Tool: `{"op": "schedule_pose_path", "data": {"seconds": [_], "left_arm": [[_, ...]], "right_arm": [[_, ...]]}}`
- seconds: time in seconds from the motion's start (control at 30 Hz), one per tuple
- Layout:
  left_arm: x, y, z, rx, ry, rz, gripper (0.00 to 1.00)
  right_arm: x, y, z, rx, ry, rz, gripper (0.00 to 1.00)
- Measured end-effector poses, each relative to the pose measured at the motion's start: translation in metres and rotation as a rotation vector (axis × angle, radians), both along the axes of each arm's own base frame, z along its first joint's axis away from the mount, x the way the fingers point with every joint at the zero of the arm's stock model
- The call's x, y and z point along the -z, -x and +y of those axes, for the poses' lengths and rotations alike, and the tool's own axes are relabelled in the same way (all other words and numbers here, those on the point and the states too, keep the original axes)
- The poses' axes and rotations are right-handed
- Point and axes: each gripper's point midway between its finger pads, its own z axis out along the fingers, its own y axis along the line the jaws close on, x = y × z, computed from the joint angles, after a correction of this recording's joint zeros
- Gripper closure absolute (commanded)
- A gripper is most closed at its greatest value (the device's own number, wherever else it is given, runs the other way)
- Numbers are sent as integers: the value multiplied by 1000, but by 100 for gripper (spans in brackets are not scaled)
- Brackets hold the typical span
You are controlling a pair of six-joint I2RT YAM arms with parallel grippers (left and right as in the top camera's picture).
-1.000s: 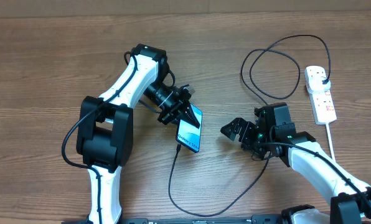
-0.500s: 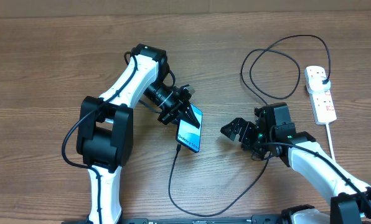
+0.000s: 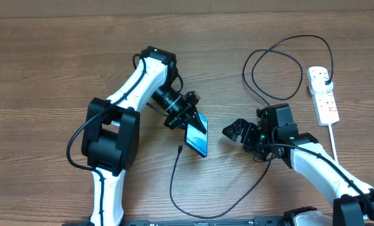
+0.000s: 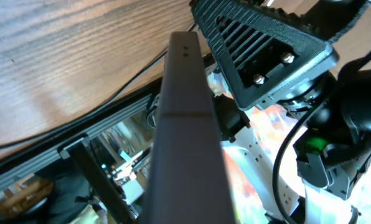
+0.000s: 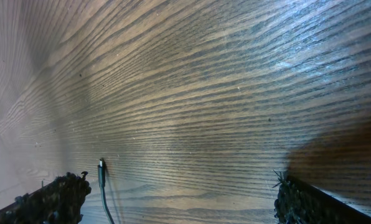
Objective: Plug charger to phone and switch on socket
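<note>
wood-grain bench [image 3: 49, 56], thin black charger [image 3: 172, 185] lying on it in loose loops, connector tip [image 5: 102, 167] bare on the wood near the middle, white socket [image 3: 325, 103] flat at right edge, black plug in it, thick white cord [image 3: 333, 138] trailing toward near edge

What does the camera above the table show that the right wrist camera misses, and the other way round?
Only the overhead view shows the slim blue-screened phone, shut in the left gripper, the white oblong power strip with red switches, and the full loops of the long thin black charger cable. Only the right wrist view shows the wood grain of the brown wooden table up close. Both show the open right gripper and the cable's small connector tip lying loose on the table, not plugged into the phone.
</note>
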Motion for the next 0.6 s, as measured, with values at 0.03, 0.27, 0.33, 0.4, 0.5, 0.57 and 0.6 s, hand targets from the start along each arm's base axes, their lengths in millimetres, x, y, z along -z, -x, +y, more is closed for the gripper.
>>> {"op": "schedule_pose_path", "data": {"seconds": [0.03, 0.27, 0.33, 0.4, 0.5, 0.57, 0.6], "left_arm": [[0, 1, -1, 0, -1, 5, 96], [-6, 9, -16, 3, 22, 36, 96], [-8, 12, -21, 7, 34, 42, 96], [-10, 15, -25, 13, 44, 47, 96], [-12, 19, -30, 19, 57, 54, 96], [-13, 21, -33, 22, 62, 58, 96], [-14, 22, -34, 23, 65, 60, 96]], "right_arm": [[0, 0, 0, 0, 0, 1, 0], [0, 0, 0, 0, 0, 0, 0], [0, 0, 0, 0, 0, 0, 0], [0, 0, 0, 0, 0, 1, 0], [0, 0, 0, 0, 1, 0, 0], [0, 0, 0, 0, 0, 0, 0], [0, 0, 0, 0, 0, 0, 0]]}}
